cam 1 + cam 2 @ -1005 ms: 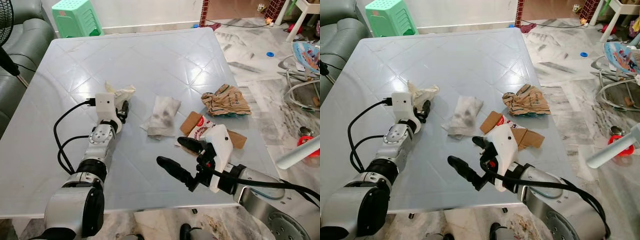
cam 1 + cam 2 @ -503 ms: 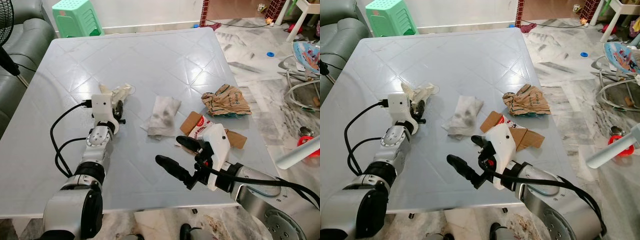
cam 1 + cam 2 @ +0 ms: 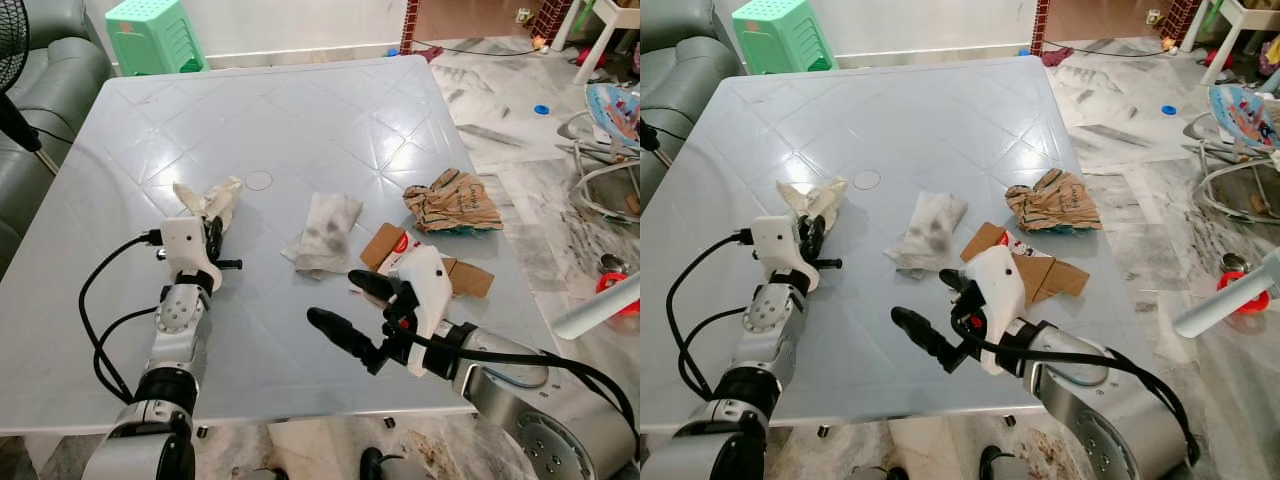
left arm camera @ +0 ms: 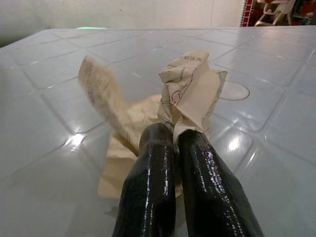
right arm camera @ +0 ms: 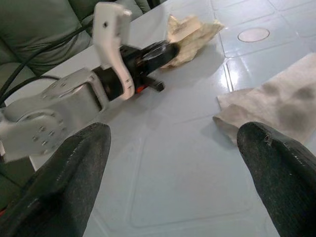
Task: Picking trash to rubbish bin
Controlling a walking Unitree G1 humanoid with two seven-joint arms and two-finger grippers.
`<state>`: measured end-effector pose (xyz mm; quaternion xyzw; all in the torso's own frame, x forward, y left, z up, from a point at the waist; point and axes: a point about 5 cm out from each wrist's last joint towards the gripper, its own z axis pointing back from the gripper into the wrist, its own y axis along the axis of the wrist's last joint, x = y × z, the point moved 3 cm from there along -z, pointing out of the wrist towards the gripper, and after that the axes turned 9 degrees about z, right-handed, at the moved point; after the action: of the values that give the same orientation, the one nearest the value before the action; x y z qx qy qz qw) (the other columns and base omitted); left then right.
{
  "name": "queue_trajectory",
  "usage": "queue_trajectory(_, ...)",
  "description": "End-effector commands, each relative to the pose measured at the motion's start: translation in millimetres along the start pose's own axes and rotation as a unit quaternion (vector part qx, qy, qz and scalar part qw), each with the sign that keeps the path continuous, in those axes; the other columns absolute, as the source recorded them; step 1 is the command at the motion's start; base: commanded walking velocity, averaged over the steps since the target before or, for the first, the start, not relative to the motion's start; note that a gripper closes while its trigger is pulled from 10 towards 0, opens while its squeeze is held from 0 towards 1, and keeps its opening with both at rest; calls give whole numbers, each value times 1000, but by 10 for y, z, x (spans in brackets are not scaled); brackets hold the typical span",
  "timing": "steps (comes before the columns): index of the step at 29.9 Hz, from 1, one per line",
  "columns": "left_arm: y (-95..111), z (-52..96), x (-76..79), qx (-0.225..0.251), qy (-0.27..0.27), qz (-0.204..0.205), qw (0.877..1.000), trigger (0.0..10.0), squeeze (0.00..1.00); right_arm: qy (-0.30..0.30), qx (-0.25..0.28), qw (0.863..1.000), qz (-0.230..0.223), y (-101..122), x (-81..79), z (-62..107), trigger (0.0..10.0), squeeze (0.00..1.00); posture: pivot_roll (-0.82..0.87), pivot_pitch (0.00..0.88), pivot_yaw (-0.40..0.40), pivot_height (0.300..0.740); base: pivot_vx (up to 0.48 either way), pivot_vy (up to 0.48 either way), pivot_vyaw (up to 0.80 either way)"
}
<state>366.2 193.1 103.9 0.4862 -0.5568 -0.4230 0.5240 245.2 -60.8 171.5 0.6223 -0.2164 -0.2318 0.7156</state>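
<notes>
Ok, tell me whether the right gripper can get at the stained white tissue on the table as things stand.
Probably yes: the right gripper is open, and bare table lies between it and the stained white tissue.

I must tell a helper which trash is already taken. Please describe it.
On the large pale grey table, look toward the robot's left side. There the left tool pinches a crumpled cream paper wrapper; the other trash pieces lie loose.

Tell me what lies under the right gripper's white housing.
Flat brown cardboard and a red-and-white wrapper lie on the table, partly hidden behind the open right gripper. How far the wrapper extends beneath is covered.
</notes>
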Motion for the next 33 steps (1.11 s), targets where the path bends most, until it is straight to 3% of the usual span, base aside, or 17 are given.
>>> queue_trajectory(1,25,58,27,7,-7,-4,1000,0,0,3,4,1000,7,10,4,-15,10000,529,-139,133,29,740,0,0,0)
queue_trajectory(5,181,297,143,47,-27,-25,998,0,0,-28,17,999,39,39,124,-103,10000,459,-97,130,25,740,0,0,0)
queue_trajectory(7,198,332,158,52,-30,-30,998,0,0,-33,17,998,49,41,143,-117,10000,459,-97,130,25,740,0,0,0)
queue_trajectory(9,263,563,209,64,-38,-44,996,0,0,-51,25,995,86,65,244,-214,10000,447,-68,130,21,740,0,0,0)
queue_trajectory(10,263,563,209,64,-38,-44,996,0,0,-51,25,995,86,65,244,-214,10000,447,-68,130,21,740,0,0,0)
queue_trajectory(11,293,660,227,67,-39,-47,996,0,0,-56,28,993,102,78,288,-253,10000,447,-42,130,20,740,0,0,0)
queue_trajectory(15,342,814,257,65,-44,-55,995,0,0,-67,38,992,105,102,397,-346,10000,392,-17,132,21,740,0,0,0)
queue_trajectory(18,403,970,210,61,-36,-76,995,0,0,-65,48,988,130,113,461,-520,10000,286,13,136,16,740,0,0,0)
queue_trajectory(19,424,1030,190,58,-32,-85,994,0,0,-62,53,987,136,120,471,-582,10000,176,18,136,13,740,0,0,0)
queue_trajectory(20,429,1107,141,54,-26,-96,994,0,0,-61,58,987,136,129,485,-660,10000,0,35,140,4,740,0,0,0)
queue_trajectory(22,429,1135,121,52,-23,-101,993,0,0,-61,59,987,135,130,489,-685,10000,0,38,141,3,740,0,0,0)
queue_trajectory(24,427,1280,38,36,-5,-117,992,0,0,-45,62,988,138,97,458,-824,10000,0,51,146,-10,740,0,0,0)
queue_trajectory(27,398,1371,-4,21,7,-119,993,0,0,-21,54,989,138,22,382,-956,10000,0,58,148,-17,740,0,0,0)
queue_trajectory(29,396,1392,-6,18,14,-117,993,0,0,-4,39,991,132,-62,334,-1028,10000,0,66,151,-28,740,0,0,0)
queue_trajectory(33,434,1367,74,21,18,-106,994,0,0,0,-22,987,161,-322,321,-1170,10000,0,67,152,-40,740,0,0,0)
